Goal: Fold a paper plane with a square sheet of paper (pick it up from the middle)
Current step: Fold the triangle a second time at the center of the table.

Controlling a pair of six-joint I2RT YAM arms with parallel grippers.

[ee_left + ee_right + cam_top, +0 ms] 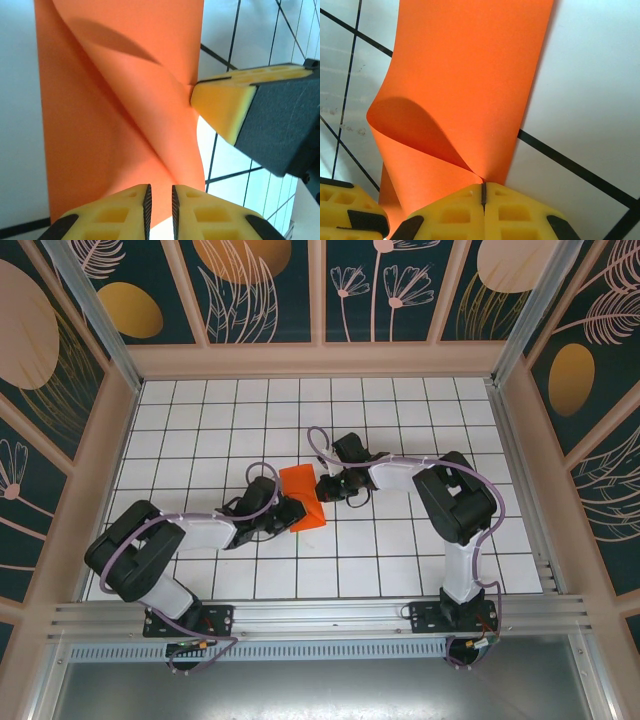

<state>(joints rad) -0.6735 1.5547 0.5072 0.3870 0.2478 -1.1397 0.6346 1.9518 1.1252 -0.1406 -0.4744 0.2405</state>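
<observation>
The square sheet of paper (300,496) is bright orange-red and lies partly folded on the white grid floor between the two arms. One flap of the paper (470,75) curls up from the floor, and my right gripper (483,184) is shut on its edge. From above, the right gripper (323,487) is at the sheet's right side. My left gripper (160,187) hovers over the paper (100,125) at its near-left edge with the jaws a narrow gap apart and nothing pinched. The right gripper's yellow finger (225,107) touches the curled edge.
The white gridded floor (400,540) stretches all round the sheet. Patterned walls (60,440) and a pale frame enclose it on three sides. An aluminium rail (320,618) with both arm bases runs along the near edge.
</observation>
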